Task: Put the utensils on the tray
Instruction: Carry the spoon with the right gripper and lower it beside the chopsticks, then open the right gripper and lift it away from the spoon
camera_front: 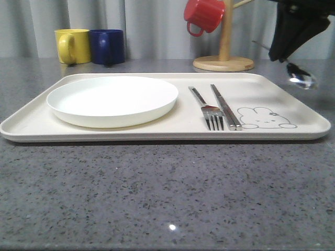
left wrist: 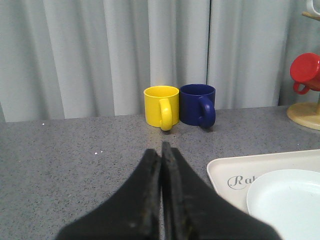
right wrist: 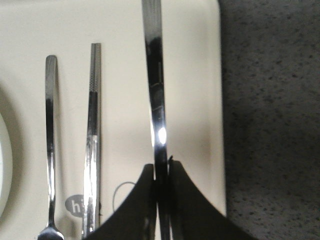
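The cream tray point(camera_front: 293, 135) lies across the table with a rabbit drawing at its front right. A silver fork point(camera_front: 208, 111) and a pair of chopsticks point(camera_front: 225, 106) lie side by side on it, right of the white plate. My right gripper point(camera_front: 291, 48) hangs above the tray's far right corner, shut on the spoon point(camera_front: 302, 79), whose bowl sticks out below it. In the right wrist view the spoon handle point(right wrist: 156, 95) runs out from the gripper point(right wrist: 162, 167) over the tray point(right wrist: 195, 80), beside the chopsticks point(right wrist: 93, 130) and fork point(right wrist: 50, 145). My left gripper point(left wrist: 161, 150) is shut on nothing, over bare table left of the tray point(left wrist: 225, 167).
A round white plate point(camera_front: 112, 99) fills the tray's left half. A yellow mug point(camera_front: 72, 45) and a blue mug point(camera_front: 108, 46) stand behind the tray at the back left. A wooden mug tree point(camera_front: 225, 52) with a red mug point(camera_front: 204, 14) stands at the back right.
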### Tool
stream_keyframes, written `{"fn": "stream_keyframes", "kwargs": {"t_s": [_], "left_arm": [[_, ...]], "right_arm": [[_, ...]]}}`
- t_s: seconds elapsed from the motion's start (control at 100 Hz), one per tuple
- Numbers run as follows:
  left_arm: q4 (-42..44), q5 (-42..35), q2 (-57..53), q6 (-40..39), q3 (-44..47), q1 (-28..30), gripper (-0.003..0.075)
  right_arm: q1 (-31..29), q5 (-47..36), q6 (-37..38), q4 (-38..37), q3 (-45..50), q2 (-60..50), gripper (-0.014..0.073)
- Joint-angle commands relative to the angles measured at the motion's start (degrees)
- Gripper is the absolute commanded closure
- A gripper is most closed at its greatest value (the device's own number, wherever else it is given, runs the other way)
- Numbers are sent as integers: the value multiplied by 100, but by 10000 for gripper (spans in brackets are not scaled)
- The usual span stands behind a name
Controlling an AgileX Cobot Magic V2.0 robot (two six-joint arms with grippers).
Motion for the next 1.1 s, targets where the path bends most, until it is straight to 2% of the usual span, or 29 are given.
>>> {"fn": "stream_keyframes", "kwargs": {"t_s": [0.0, 0.32, 0.41, 0.58, 0.67, 0.88, 1.09], "left_arm": [[-35, -446, 10, -32, -163, 14, 738], [-35, -446, 10, -32, -163, 14, 738], [-35, -446, 10, -32, -163, 14, 738], [-35, -446, 10, -32, -163, 14, 738], [-35, -446, 10, -32, -163, 14, 738], [-35, -446, 10, -32, -163, 14, 738], [-35, -446, 10, -32, -163, 14, 738]], "right_arm": [[200, -350, 363, -282, -179, -52, 597], [413, -338, 528, -298, -179, 562, 575], [413, -325, 528, -298, -179, 611, 496], [413, -362, 528, -298, -179, 592, 258], [413, -382, 528, -334, -179, 509, 196], [352, -405, 516, -733, -179, -27, 193], [-85, -302, -40, -768, -107, -805, 193]]}}
